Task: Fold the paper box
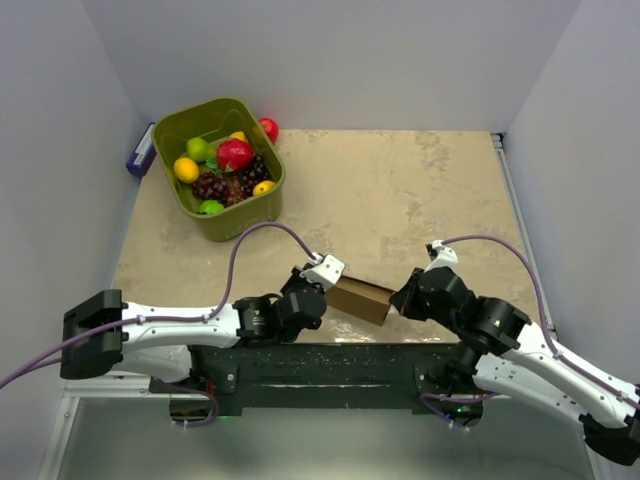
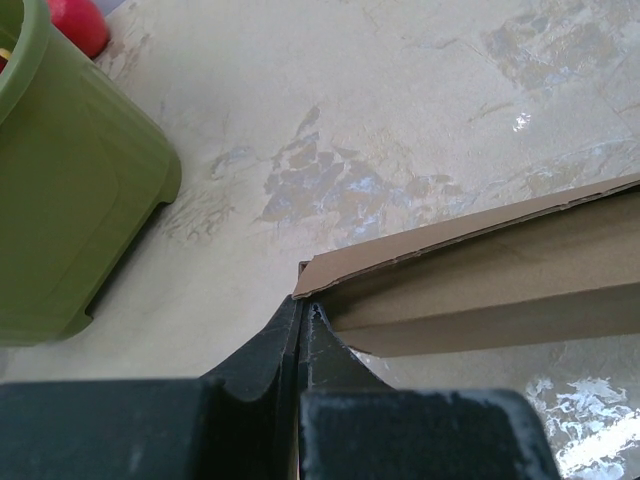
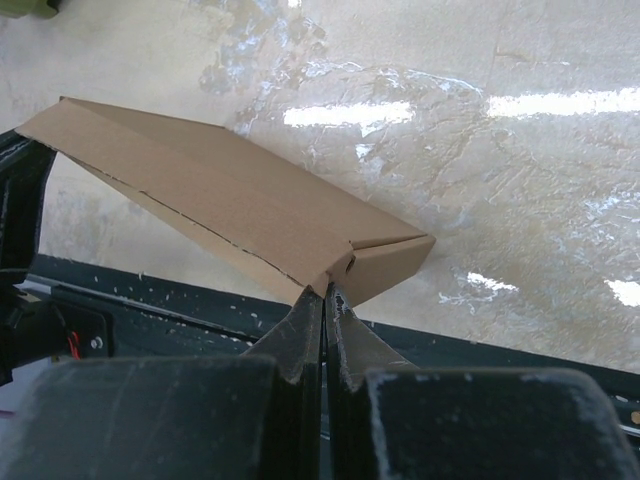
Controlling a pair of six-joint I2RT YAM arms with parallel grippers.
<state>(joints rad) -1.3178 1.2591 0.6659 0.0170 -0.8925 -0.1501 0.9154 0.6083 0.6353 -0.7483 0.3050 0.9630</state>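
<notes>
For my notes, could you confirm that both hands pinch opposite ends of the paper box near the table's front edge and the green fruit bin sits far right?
Not quite: the top external view shows the green fruit bin at the far left. The left hand and right hand do pinch the ends of the paper box.
</notes>
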